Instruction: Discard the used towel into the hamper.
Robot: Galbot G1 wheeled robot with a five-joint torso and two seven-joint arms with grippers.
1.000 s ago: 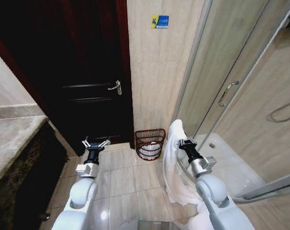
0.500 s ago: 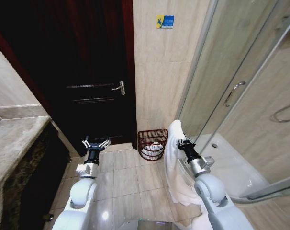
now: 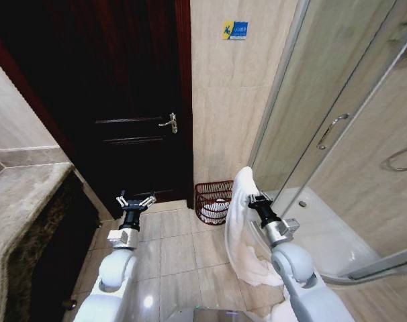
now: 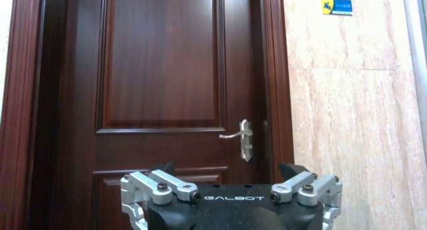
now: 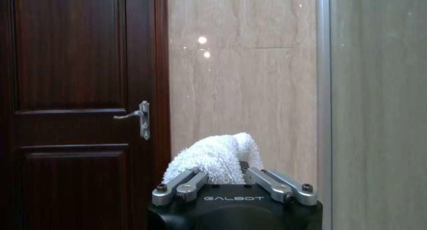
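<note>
Hamper (image 3: pixel 213 201) stands against wall (image 3: pixel 230 114); door (image 3: pixel 133 107) to its left.

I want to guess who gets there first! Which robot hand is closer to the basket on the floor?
The right one. The right gripper, holding the white towel, is just beside the basket. The left gripper is open and empty, farther off in front of the dark door.
</note>
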